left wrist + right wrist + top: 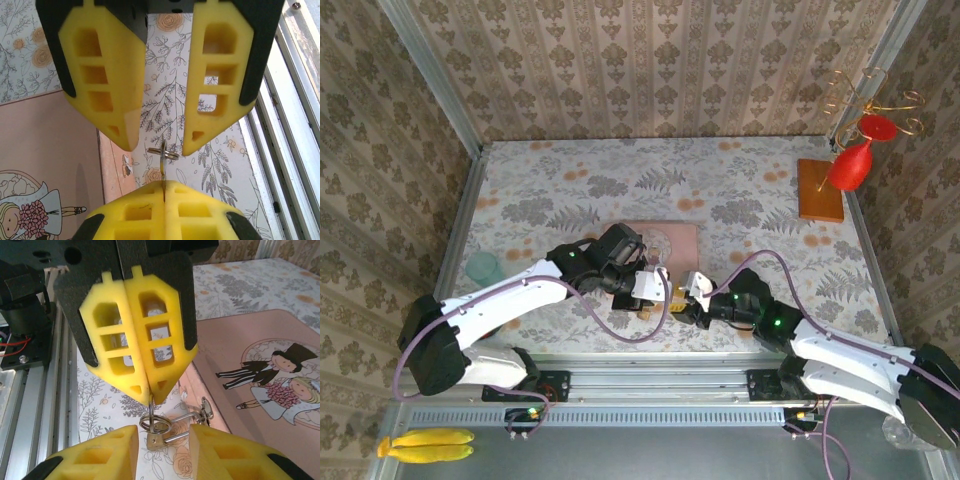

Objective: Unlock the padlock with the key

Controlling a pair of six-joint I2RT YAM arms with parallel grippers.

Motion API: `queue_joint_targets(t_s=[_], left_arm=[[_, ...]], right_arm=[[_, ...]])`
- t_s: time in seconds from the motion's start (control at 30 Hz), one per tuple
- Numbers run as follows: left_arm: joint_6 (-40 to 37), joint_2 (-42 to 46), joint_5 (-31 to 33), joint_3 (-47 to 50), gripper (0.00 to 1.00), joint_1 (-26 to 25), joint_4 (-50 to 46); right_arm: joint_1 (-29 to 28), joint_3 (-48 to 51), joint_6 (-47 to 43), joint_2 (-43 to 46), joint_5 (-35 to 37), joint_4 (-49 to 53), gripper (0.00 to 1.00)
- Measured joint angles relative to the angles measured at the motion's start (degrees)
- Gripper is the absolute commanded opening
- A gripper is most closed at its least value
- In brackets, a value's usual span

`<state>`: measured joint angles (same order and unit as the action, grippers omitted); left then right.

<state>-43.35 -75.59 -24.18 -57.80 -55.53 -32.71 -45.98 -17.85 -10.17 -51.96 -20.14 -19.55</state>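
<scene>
The key's rings sit ungripped at the parted fingers of the right hand [164, 433], just below the left hand [150, 394] clamped on the key [163, 174].

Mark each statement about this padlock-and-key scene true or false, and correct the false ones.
1. The left claw is shut on the key. True.
2. The right claw is clamped shut. False: its fingers stand apart, close to the key's rings.
3. The pink tin has a cartoon couple on its lid. True.
4. The padlock lies in the middle of the lid. False: its shackle runs to the clasp at the tin's edge.
</scene>
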Motion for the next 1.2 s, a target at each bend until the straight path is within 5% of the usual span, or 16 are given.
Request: queue_joint_targets(t_s=[0.37,0.87,1.2], left_arm=[[0.0,0.0,0.0,0.3,0.0,0.0,0.1],[0.0,0.0,-0.9,0.9,0.0,-0.4,0.2],[0.0,0.0,-0.6,1.0,0.0,-0.4,1.1]], right_arm=[[-0.5,-0.9,1.0,-1.7,-1.3,-0.5,0.42],[-0.8,-1.2,1.5,-1.7,-1.3,-0.4,0.15],[-0.8,-2.3,1.3,0.0,-1.0,3.6,0.07]])
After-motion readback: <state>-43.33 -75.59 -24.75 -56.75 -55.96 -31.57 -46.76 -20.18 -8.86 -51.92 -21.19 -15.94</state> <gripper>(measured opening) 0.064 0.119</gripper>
